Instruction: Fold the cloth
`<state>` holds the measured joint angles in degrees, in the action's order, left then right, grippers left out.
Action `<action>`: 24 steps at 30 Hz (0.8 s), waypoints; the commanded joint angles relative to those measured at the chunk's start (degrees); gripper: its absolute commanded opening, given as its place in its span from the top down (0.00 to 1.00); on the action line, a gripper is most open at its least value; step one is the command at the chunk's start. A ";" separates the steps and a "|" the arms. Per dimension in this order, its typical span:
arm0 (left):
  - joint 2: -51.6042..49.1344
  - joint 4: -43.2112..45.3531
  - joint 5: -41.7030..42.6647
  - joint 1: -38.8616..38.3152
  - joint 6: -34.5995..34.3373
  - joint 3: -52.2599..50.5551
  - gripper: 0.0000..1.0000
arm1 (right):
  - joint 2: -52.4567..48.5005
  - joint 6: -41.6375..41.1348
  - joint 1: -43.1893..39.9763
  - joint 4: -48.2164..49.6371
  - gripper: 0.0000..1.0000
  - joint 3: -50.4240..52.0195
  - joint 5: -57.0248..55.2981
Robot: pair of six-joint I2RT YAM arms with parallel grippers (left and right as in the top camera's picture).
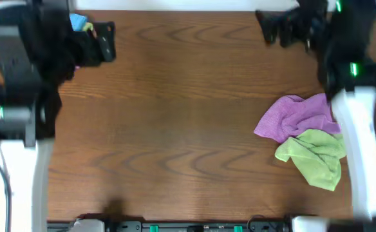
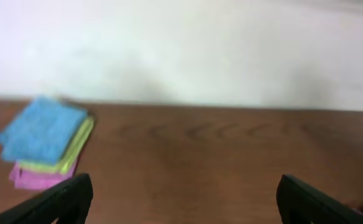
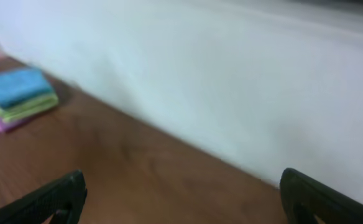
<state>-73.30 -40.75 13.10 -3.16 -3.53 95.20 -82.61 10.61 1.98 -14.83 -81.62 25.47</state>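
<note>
The sky-blue cloth (image 2: 41, 129) lies folded on top of a small stack, over a lime-green and a pink folded cloth, at the table's back left by the wall. In the overhead view only a bit of it (image 1: 78, 22) shows behind the left arm. It also shows far left in the right wrist view (image 3: 12, 87). My left gripper (image 1: 105, 40) is open and empty near the stack, its fingers wide apart over bare wood (image 2: 181, 194). My right gripper (image 1: 275, 27) is open and empty at the back right (image 3: 181, 193).
A crumpled purple cloth (image 1: 294, 116) and a crumpled lime-green cloth (image 1: 313, 154) lie together at the right, beside the right arm. A white wall (image 2: 200, 50) runs along the table's back edge. Bare wood table (image 1: 175, 122) fills the middle.
</note>
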 commanded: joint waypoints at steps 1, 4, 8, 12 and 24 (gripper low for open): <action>5.03 1.86 -4.52 -2.32 0.98 -6.91 0.04 | 11.39 -0.24 1.11 4.52 0.01 12.66 -1.55; 9.92 -0.26 -4.48 -2.89 -0.15 -12.76 0.04 | 23.41 -0.24 1.66 9.64 0.01 22.01 -5.16; 12.98 0.92 -4.50 -2.86 -0.11 -15.32 0.05 | 33.90 -0.24 1.53 14.86 0.01 29.42 -7.56; 13.09 2.23 -2.97 -2.86 -0.35 -15.32 0.05 | 35.58 -0.28 1.53 15.56 0.01 30.73 -7.04; 12.98 -2.67 -2.60 -2.86 -12.35 -15.32 0.05 | 33.22 -0.26 1.53 2.60 0.01 30.75 -7.08</action>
<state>-60.75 -42.26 10.31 -5.80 -13.76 79.53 -48.80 10.52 3.31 -9.61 -51.22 18.81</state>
